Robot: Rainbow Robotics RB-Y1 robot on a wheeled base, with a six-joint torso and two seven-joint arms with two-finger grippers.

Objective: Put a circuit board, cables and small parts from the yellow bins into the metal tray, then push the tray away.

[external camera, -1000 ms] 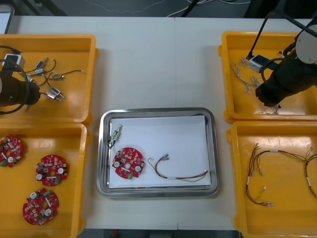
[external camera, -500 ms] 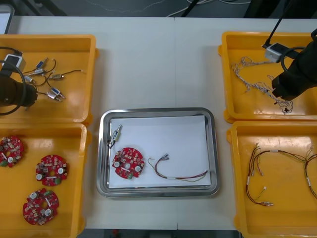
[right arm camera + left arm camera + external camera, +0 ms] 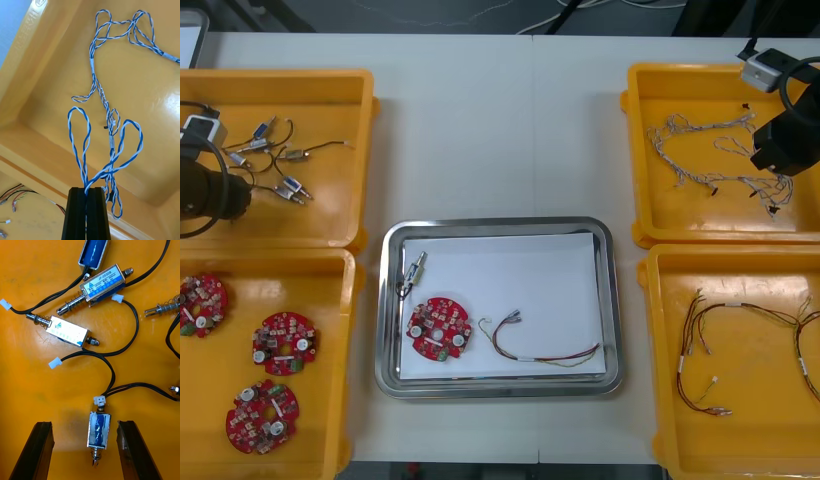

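A twisted blue and white cable (image 3: 92, 62) is clamped in the closed right gripper (image 3: 86, 189), over the yellow bin (image 3: 635, 150) beyond-right of the metal tray (image 3: 498, 224). The left gripper (image 3: 83, 423) is held wide open astride a small metal part (image 3: 99, 429), untouched, in a second yellow bin (image 3: 280, 78) beyond-left of the tray.

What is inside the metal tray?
A circuit board, a small metal part and a red and yellow cable on white lining; the lining covers the tray floor.
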